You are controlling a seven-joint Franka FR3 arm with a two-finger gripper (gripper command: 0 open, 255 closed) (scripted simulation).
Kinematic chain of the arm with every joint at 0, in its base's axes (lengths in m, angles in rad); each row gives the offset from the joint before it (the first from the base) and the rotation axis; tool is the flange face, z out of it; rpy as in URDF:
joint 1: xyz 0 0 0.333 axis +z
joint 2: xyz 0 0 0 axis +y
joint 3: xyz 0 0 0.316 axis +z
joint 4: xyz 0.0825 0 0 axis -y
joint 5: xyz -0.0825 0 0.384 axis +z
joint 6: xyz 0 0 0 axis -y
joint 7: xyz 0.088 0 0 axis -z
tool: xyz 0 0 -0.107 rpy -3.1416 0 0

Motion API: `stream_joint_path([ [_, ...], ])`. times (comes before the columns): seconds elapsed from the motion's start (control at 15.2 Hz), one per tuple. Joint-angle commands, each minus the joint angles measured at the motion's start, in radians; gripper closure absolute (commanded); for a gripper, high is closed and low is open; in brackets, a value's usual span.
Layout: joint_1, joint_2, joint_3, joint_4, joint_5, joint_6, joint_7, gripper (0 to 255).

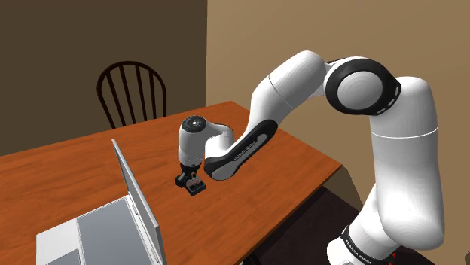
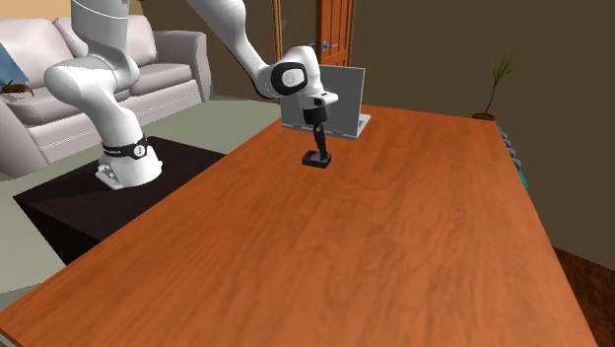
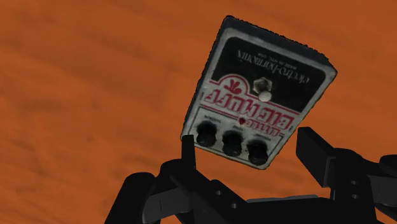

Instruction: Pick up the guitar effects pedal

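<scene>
The gripper [image 3: 249, 140] hangs open and empty, its fingers straddling the knob end of the guitar effects pedal [image 3: 257, 83] just below (pre-grasp). Next it should close squarely, then lift.

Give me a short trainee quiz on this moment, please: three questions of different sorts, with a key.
1. True or false: the tool above the pedal is shut.
2. Which other thing stands on the table? A) a laptop B) a mug C) a lamp
3. Fill the gap: the pedal's face carries a row of ___ black knobs.

Key: 1 false, because its two sides stand apart at the pedal's knob end. 2 A. 3 three.
</scene>
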Motion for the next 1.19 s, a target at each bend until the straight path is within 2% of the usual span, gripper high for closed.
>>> stream_joint_path([
  [0.0,0.0,0.001,0.0,0.0,0.0,0.0,0.0,255],
  [0.4,0.001,0.002,0.0,0.001,0.0,-0.001,0.0,255],
  [1.12,-0.04,-0.109,0.058,-0.007,0.094,-0.094,-0.088,255],
])
